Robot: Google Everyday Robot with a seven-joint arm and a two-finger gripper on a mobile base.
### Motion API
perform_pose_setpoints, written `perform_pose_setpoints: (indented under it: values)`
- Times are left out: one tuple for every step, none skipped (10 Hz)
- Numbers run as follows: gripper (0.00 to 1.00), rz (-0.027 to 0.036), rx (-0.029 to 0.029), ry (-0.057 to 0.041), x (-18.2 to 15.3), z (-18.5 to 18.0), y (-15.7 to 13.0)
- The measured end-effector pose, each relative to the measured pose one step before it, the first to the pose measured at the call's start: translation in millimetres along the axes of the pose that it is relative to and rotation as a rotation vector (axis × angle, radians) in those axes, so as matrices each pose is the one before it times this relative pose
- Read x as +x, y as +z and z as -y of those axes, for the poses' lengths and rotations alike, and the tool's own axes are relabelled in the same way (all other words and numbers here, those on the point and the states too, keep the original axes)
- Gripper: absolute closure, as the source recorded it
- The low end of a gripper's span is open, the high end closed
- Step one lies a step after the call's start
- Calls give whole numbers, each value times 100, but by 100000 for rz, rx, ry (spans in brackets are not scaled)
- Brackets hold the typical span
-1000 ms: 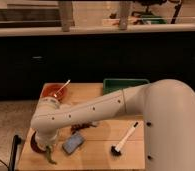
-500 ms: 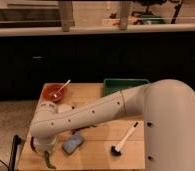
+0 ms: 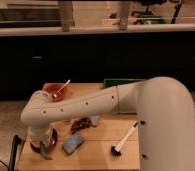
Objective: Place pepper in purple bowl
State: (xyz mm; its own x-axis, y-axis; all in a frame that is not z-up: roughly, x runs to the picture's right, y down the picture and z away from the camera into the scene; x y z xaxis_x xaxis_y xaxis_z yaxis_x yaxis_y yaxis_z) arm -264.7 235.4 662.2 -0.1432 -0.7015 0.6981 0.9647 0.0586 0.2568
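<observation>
A pale wooden bench stands in a dim room and fills the lower part of the camera view. At its near left corner lies the round, shallow, dark maroon-purple bowl, most of it covered by the robot's wrist. The small slim green pepper shows at the bowl's near rim. It points down and outward over the edge, and whether it rests in the bowl or only against the rim cannot be told. The pincer is at the lower end of the thick white arm, right over the bowl and just above the pepper. It is shut, but whether it is clamped on the pepper cannot be told.

Just right of the bowl lies a flat grey-blue rectangular sponge, tilted. Further right, near the bench's front, is a black-headed brush with a white handle, lying slantwise with its head toward the viewer.

Behind the sponge, under the arm, sits a dark reddish bunch of grapes, with a small grey object just beside it on the right.

At the far left of the bench stands an orange-red bowl with a white utensil leaning out of it. A green rectangular tray lies at the far edge, partly hidden by the arm.

Beyond the bench runs a row of dark cabinets under a light countertop.
</observation>
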Motion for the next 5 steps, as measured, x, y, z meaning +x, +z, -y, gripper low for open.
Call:
perform_pose_setpoints:
  values:
    - [100, 1445, -950, -1436, 636, 822, -109]
    - [100, 1159, -266, -618, 643, 453, 12]
    - [100, 910, -613, -9, 400, 117, 3]
    - [100, 783, -627, 363, 295, -37, 25]
    - [98, 382, 363, 905, 285, 21, -59]
